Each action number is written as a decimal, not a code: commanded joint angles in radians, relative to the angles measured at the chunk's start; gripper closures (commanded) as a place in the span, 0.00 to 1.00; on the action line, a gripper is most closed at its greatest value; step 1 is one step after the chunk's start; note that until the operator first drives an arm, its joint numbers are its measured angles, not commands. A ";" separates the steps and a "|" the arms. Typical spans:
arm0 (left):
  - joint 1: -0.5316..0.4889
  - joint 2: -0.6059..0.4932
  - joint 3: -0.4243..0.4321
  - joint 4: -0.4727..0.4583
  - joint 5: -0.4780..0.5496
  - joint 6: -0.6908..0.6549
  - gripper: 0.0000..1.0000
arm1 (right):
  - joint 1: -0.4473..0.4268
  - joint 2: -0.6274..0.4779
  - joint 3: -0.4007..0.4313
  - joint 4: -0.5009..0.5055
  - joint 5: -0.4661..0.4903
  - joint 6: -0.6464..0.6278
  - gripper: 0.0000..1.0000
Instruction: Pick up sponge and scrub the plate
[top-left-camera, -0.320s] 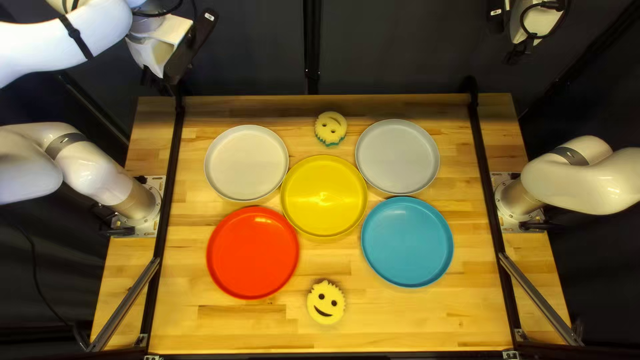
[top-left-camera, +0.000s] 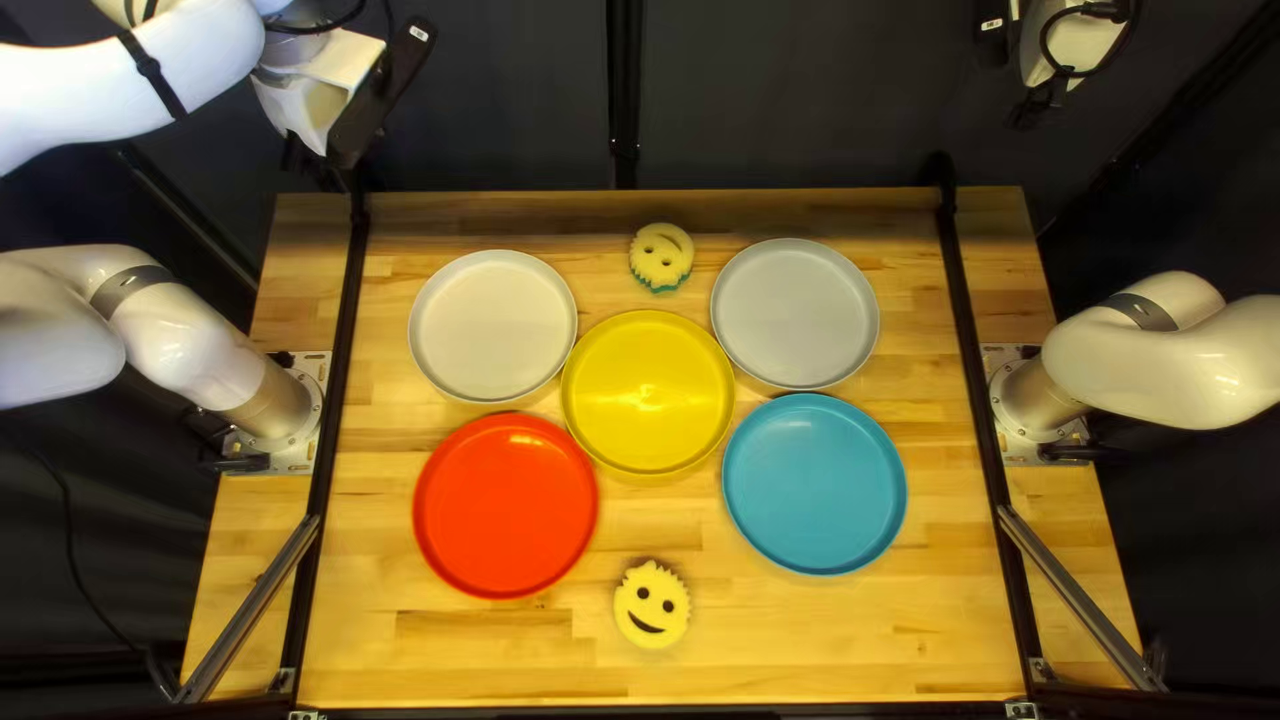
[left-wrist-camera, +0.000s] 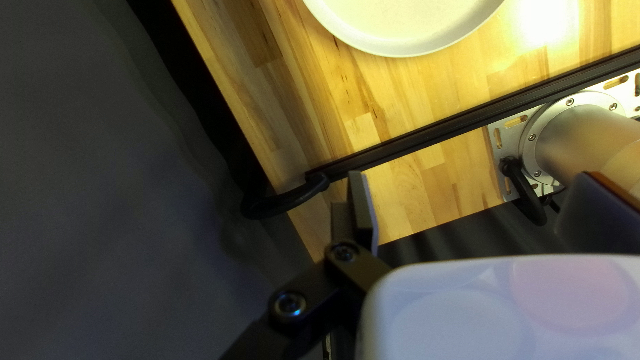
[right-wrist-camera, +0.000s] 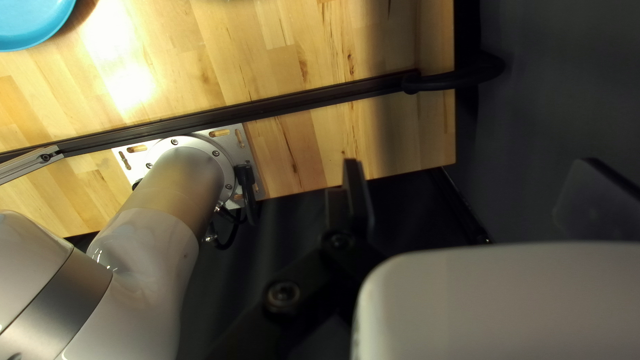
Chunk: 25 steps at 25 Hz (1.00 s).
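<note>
Sponge one (top-left-camera: 652,604) lies on the table (top-left-camera: 800,647) at six o'clock from the yellow plate (top-left-camera: 648,394), grinning up with its spiky hair! And sponge two (top-left-camera: 662,258) rests over at twelve o'clock, yellow on top, green peeking out along its near edge, face turned the other way, between two pale plates.

Round the dial we go, yellow plate as the hub: white plate (top-left-camera: 494,326) at ten o'clock, grey plate (top-left-camera: 796,314) at two, blue plate (top-left-camera: 815,483) at four, red plate (top-left-camera: 506,506) at eight. A tight cluster, this, with both sponges resting on bare wood!

Up to the arms: left claw (top-left-camera: 315,150) hangs way out at ten o'clock, right claw (top-left-camera: 1040,104) out at two, both well apart from the sponges. On the left wrist view, the left claw (left-wrist-camera: 473,176) has its fingers spread wide, with the white plate's rim ahead, beyond the black rail (left-wrist-camera: 467,120). On the right wrist view, the right claw (right-wrist-camera: 471,162) is wide too, fingers far apart, the right arm's base (right-wrist-camera: 193,157) beside it and a slice of the blue plate farther off, past another black rail (right-wrist-camera: 287,105).
</note>
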 commanded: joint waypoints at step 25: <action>0.000 0.000 0.000 0.000 0.000 0.000 0.00 | 0.019 0.031 0.010 0.069 -0.040 0.057 0.00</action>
